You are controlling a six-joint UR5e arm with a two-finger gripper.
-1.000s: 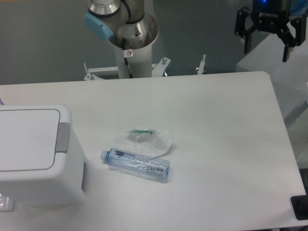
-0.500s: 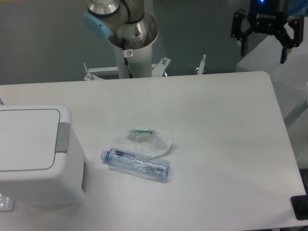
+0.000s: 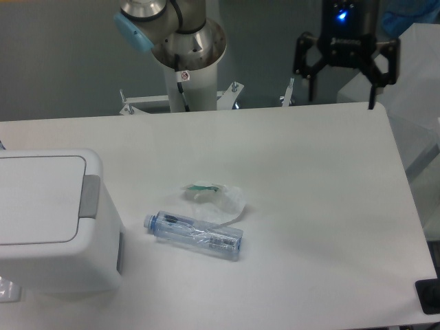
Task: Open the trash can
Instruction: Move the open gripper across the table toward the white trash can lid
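The trash can (image 3: 51,220) is a large white boxy bin at the table's left front. Its flat white lid is down, with a grey push tab (image 3: 89,196) on its right edge. My gripper (image 3: 342,88) hangs high over the table's far right edge, far from the can. Its black fingers are spread wide and hold nothing.
A clear plastic bottle with a blue cap (image 3: 194,234) lies on the table near the middle. A crumpled clear wrapper with a green bit (image 3: 216,196) lies just behind it. The arm's base column (image 3: 185,62) stands at the back. A black object (image 3: 427,295) sits at the front right corner.
My gripper has moved left along the table's far edge, from the far right corner toward the middle, and stays open.
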